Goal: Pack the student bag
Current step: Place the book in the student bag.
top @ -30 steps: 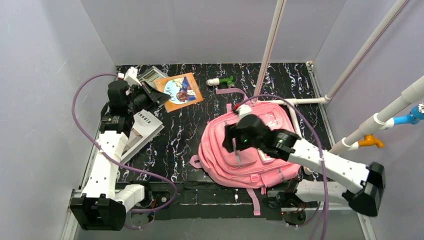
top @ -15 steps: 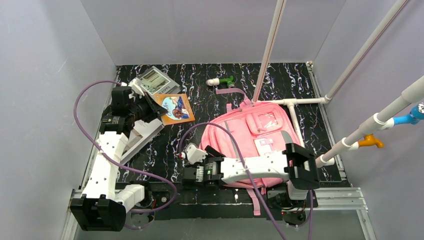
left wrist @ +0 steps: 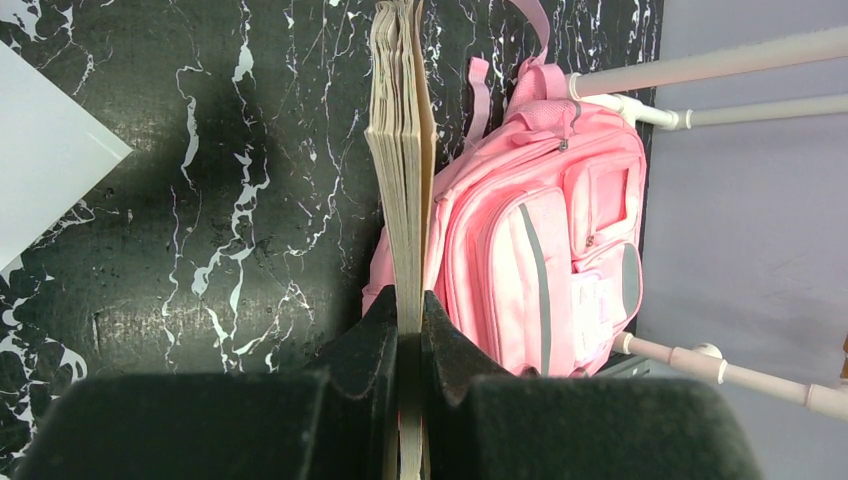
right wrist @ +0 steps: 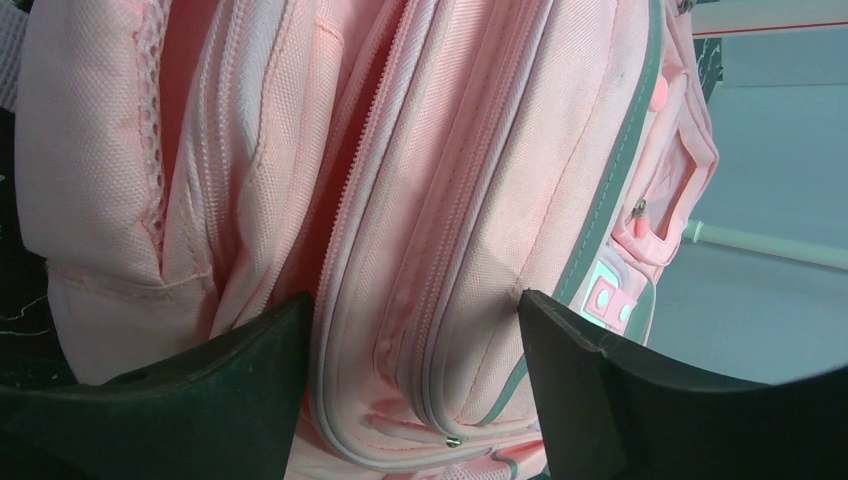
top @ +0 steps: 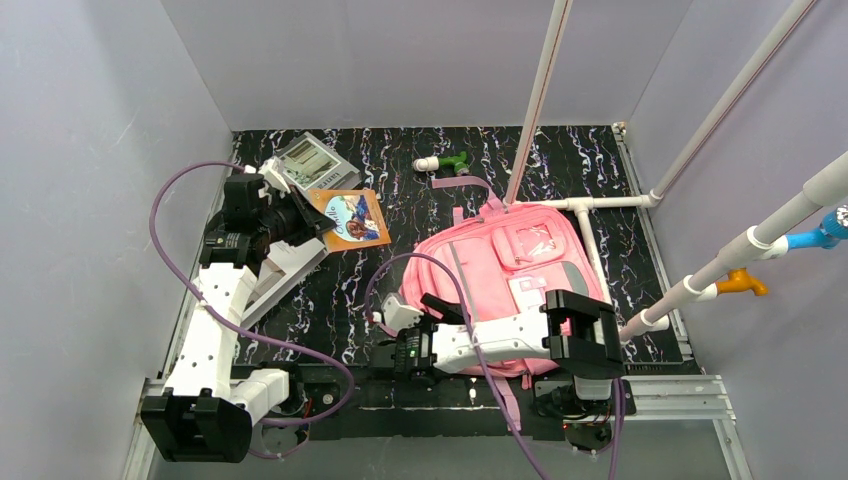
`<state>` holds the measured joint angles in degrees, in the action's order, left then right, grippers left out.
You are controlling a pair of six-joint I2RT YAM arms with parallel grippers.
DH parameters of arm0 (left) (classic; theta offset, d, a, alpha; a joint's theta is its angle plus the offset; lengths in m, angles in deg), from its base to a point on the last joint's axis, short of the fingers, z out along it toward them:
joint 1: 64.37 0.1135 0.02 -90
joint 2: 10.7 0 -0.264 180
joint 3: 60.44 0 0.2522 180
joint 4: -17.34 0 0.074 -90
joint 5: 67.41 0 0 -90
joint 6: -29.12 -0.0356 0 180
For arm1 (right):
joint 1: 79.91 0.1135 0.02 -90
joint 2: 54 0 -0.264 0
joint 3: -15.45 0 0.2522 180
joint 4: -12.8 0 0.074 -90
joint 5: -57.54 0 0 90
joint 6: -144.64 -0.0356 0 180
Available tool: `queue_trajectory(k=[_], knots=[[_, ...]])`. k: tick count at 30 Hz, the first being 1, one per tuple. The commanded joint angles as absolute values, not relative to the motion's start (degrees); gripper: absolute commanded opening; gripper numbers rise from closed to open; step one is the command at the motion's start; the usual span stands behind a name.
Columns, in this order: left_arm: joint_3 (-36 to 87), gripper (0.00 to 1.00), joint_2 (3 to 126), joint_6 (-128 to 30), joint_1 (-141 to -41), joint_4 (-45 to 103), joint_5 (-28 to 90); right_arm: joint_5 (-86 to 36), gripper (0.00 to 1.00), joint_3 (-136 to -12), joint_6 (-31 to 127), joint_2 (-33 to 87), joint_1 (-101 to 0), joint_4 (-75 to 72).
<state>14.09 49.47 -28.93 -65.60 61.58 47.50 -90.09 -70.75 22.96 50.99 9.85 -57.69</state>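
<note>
We see the large soft pink fabric student bag (top: 515,265) lying flat, front side up, on the right half of the black white-veined desk (top: 345,290), its grey stripe and front pockets facing up and its near edge by the arms' bases. The left end effector (left wrist: 408,312) is clamped together on the lower edge of a thin book with an orange cover (top: 350,220), holding it above the far left part of the desk; in the left wrist view the book stands edge-on between the fingers. The right end effector (right wrist: 412,305) sits low at the bag's near left corner with its fingers wide apart, the zipped pink side of the bag showing between them; we cannot tell whether they touch the fabric. A grey book with a picture on its cover lies just beyond the orange book, and a white booklet (top: 285,265) lies under the left arm.
</note>
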Motion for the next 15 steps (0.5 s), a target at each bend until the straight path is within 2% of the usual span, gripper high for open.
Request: queue_trajectory(k=[1,3,7,9,12,15], knots=[[14.69,0.0,48.71,-29.34,-65.51,61.21,49.71,-96.16,0.78,-68.91,18.55,51.6,10.01,-58.13],[14.39,0.0,48.61,-29.0,-65.51,60.99,50.36,-98.37,0.7,-68.36,16.94,52.61,9.92,-58.45],[14.63,0.0,48.48,-28.87,-65.5,59.98,53.77,-100.75,0.18,-71.34,15.39,50.47,10.0,-60.56],[14.82,0.0,48.43,-27.89,-65.51,58.62,56.53,-101.3,0.02,-71.64,16.52,47.3,9.94,-59.27],[13.44,0.0,48.01,-23.31,-65.5,54.69,61.01,-100.5,0.01,-70.34,19.55,41.47,9.44,-54.04],[11.4,0.0,47.55,-18.21,-65.46,50.39,66.37,-95.46,0.01,-66.22,26.52,32.69,8.23,-42.08]])
